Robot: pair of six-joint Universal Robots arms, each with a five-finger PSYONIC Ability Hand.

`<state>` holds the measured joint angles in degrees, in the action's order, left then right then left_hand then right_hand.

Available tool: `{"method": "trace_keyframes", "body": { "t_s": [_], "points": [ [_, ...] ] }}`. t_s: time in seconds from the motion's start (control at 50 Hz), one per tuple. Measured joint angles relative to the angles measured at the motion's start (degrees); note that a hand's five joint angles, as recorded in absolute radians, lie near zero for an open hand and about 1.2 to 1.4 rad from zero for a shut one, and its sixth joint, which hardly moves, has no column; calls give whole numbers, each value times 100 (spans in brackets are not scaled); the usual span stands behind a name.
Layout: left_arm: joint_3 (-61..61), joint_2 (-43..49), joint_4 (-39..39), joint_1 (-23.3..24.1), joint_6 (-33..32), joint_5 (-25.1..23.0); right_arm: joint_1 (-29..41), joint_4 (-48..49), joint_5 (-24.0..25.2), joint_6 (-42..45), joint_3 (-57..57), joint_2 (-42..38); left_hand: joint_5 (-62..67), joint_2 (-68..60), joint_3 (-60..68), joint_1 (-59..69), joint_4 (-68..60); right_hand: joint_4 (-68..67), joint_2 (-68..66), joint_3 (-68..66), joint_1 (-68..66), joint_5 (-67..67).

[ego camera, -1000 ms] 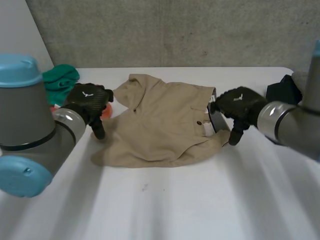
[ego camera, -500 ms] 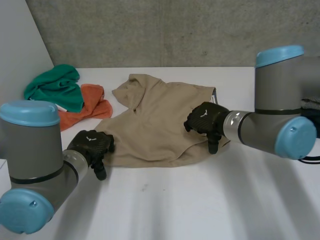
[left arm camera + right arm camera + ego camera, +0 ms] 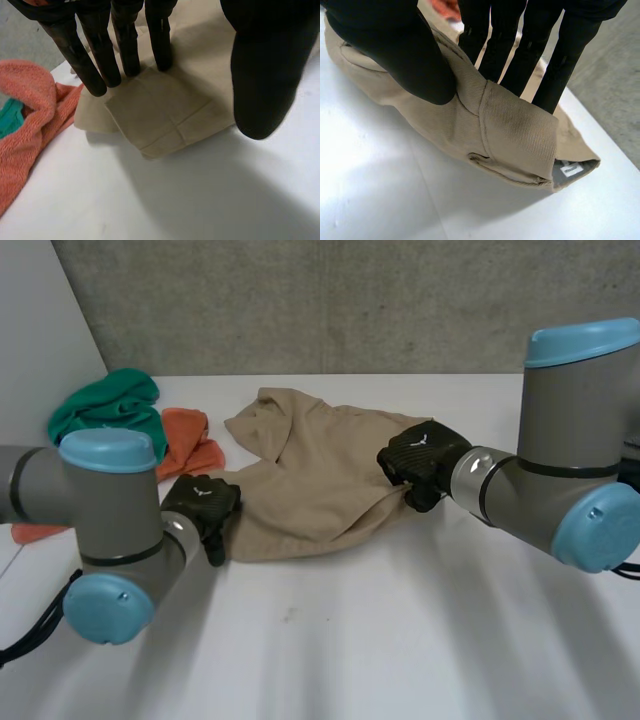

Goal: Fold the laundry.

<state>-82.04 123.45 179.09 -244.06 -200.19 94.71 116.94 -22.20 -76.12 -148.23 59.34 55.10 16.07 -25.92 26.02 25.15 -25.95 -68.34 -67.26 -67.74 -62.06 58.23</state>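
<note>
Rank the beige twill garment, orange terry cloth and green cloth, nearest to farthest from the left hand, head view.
1. Beige twill garment: its corner touches the left hand.
2. Orange terry cloth: beyond the hand.
3. Green cloth: behind the orange one.

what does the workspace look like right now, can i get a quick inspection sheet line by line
surface: white table, laundry on its far half
job's things: tan garment, lying rumpled, not neatly folded
clutter: green cloth and orange cloth, bunched together beside the garment's left side
hands: left hand open, straight fingers pressing the garment's near left corner; right hand pinching the garment's right edge between thumb and fingers
cables: nothing seen across the laundry
surroundings: grey concrete wall behind the table
</note>
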Motion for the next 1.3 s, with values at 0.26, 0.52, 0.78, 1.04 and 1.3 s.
{"method": "trace_keyframes", "body": {
  "t_s": [0.26, 0.52, 0.78, 1.04, 1.3],
  "points": [
    [838, 749, 11, 239, -452, 92, -167, 196, -351, -362, 367, 259, 3475, -3608, 3498, 3870, -3533, 0, 0, 0, 0, 3],
    [787, -769, 71, 337, 6, 466, -276, -130, -575, -511, 439, 610, 4024, -4238, 4184, 4181, -4243, -1, 0, 0, 0, 3],
    [792, -2822, -946, 219, 232, -253, -397, -619, -537, -509, 413, 2034, 4025, -4252, 4200, 4181, -4246, -8, 0, -36, 0, 11],
    [2230, -2786, -1897, 15, 205, -509, -321, -368, -519, -514, -140, 2234, 4025, -4252, 4201, 4181, -4247, -9, 0, -36, 0, 23],
    [4077, -53, -1592, -140, -109, -472, -79, 1534, -1111, -211, -597, 420, 4026, -4255, 4204, 4181, -4256, -22, 0, -39, -82, 23]
  ]
}}
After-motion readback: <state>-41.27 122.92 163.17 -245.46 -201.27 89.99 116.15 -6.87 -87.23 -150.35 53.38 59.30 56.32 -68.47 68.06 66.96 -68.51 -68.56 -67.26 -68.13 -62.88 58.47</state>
